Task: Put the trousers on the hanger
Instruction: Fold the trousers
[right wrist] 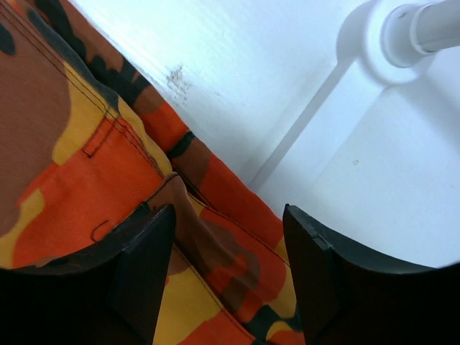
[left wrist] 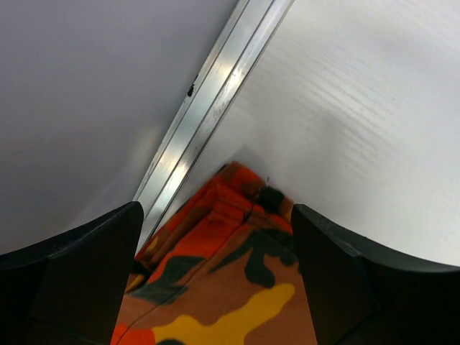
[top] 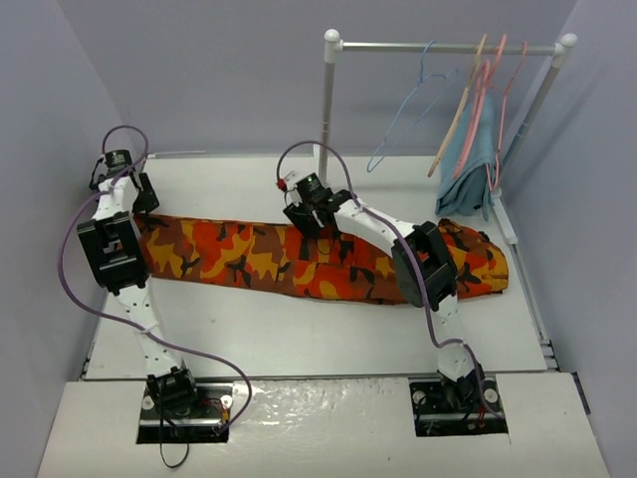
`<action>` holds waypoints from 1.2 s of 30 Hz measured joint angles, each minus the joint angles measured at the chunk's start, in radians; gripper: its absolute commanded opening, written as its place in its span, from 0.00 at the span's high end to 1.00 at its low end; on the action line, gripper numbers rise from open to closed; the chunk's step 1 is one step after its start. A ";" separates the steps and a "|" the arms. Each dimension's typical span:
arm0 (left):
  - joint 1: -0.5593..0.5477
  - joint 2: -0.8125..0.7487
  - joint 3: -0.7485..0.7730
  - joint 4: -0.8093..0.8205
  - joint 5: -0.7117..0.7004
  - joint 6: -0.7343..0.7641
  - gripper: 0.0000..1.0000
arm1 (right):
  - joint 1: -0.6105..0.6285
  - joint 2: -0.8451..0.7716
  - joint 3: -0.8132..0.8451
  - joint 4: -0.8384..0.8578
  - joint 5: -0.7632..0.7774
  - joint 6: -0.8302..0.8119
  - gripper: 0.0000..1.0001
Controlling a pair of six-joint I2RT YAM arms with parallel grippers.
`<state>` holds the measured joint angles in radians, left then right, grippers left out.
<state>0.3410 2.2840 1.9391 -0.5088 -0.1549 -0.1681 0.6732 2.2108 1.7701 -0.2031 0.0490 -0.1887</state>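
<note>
Left gripper (left wrist: pixel 215 237) fingers spread apart, clamping nothing, above one end of the trousers (top: pixel 249 259) at the left edge of the worktop (top: pixel 299 334). Right gripper (right wrist: pixel 228 237) also parted, above them mid-length. Trousers stretched flat across the worktop, left to right. Hanger (top: pixel 402 117) on the rail (top: pixel 448 47) near the far right corner.

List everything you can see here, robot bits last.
trousers: one, orange-red-yellow-black camouflage, flat across the table
table: one, white, beneath everything
rail: one, white-grey, far right
wire hanger: one, light blue, on the rail
wooden hanger: one, tan, on the rail
pink hanger: at least one, on the rail
cloth: one, teal, hanging among the hangers
left arm, right arm: two, black-white, at near edge
left gripper: one, black, open above trousers' left end
right gripper: one, black, open above trousers' far edge
</note>
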 measured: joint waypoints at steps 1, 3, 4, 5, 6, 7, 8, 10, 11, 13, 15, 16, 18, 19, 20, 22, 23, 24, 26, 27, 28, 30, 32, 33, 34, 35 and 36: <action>-0.002 -0.031 -0.034 0.019 0.001 0.000 0.18 | 0.000 -0.020 -0.006 0.000 -0.002 0.015 0.40; -0.008 -0.105 -0.114 0.043 0.006 -0.001 0.18 | 0.000 -0.075 -0.029 -0.003 -0.005 0.049 0.40; -0.012 -0.143 -0.148 0.049 0.007 -0.002 0.19 | 0.000 -0.108 -0.046 -0.002 -0.007 0.064 0.40; -0.017 -0.180 -0.181 0.054 0.008 -0.003 0.19 | 0.000 -0.141 -0.064 -0.001 -0.010 0.080 0.40; -0.023 -0.217 -0.217 0.069 0.010 -0.009 0.21 | 0.001 -0.174 -0.084 0.005 -0.011 0.099 0.40; -0.032 -0.252 -0.259 0.100 0.013 -0.023 0.21 | 0.002 -0.206 -0.109 0.020 -0.011 0.123 0.40; -0.044 -0.286 -0.305 0.121 0.017 -0.037 0.22 | 0.003 -0.240 -0.148 0.039 -0.011 0.147 0.40; -0.073 -0.332 -0.388 0.138 0.024 -0.067 0.22 | 0.005 -0.301 -0.249 0.065 -0.007 0.197 0.40; -0.089 -0.346 -0.424 0.141 0.027 -0.082 0.22 | 0.006 -0.326 -0.301 0.069 -0.004 0.222 0.40; -0.117 -0.346 -0.482 0.147 0.042 -0.120 0.22 | 0.009 -0.353 -0.407 0.098 0.000 0.279 0.40; -0.131 -0.326 -0.529 0.140 0.055 -0.159 0.22 | 0.012 -0.365 -0.524 0.130 0.000 0.329 0.40; -0.132 -0.312 -0.550 0.138 0.063 -0.181 0.22 | 0.015 -0.368 -0.584 0.133 0.001 0.353 0.40; -0.119 -0.310 -0.563 0.135 0.063 -0.213 0.22 | 0.023 -0.380 -0.687 0.149 0.001 0.402 0.39; -0.108 -0.311 -0.564 0.127 0.061 -0.224 0.22 | 0.025 -0.406 -0.722 0.173 0.002 0.429 0.39; -0.094 -0.311 -0.566 0.122 0.066 -0.238 0.22 | 0.030 -0.430 -0.755 0.181 0.001 0.446 0.39; -0.066 -0.310 -0.567 0.110 0.074 -0.262 0.22 | 0.045 -0.461 -0.803 0.201 0.003 0.469 0.39; -0.051 -0.310 -0.568 0.105 0.077 -0.272 0.22 | 0.053 -0.471 -0.819 0.212 0.003 0.477 0.38; -0.037 -0.310 -0.568 0.102 0.079 -0.281 0.22 | 0.063 -0.477 -0.830 0.223 0.003 0.482 0.38; -0.007 -0.312 -0.570 0.096 0.080 -0.294 0.22 | 0.084 -0.481 -0.843 0.241 0.000 0.488 0.38; 0.009 -0.313 -0.572 0.095 0.079 -0.296 0.22 | 0.099 -0.479 -0.843 0.246 0.001 0.488 0.38; 0.024 -0.315 -0.574 0.094 0.079 -0.298 0.22 | 0.115 -0.477 -0.842 0.251 0.001 0.488 0.38; 0.054 -0.320 -0.578 0.089 0.076 -0.302 0.22 | 0.156 -0.462 -0.824 0.251 0.008 0.488 0.38; 0.079 -0.322 -0.579 0.083 0.075 -0.305 0.21 | 0.205 -0.433 -0.789 0.244 0.017 0.487 0.38; 0.090 -0.322 -0.579 0.080 0.074 -0.307 0.21 | 0.230 -0.417 -0.767 0.239 0.020 0.487 0.38; 0.097 -0.324 -0.579 0.077 0.075 -0.307 0.21 | 0.254 -0.402 -0.748 0.236 0.022 0.487 0.38; 0.102 -0.326 -0.579 0.073 0.077 -0.307 0.20 | 0.276 -0.389 -0.730 0.235 0.023 0.488 0.38; 0.103 -0.329 -0.580 0.067 0.079 -0.307 0.19 | 0.297 -0.378 -0.715 0.235 0.022 0.489 0.38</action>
<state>0.4442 1.9547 1.3595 -0.4421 -0.0758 -0.4751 0.9705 1.8327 1.0550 0.0322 0.0710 0.3005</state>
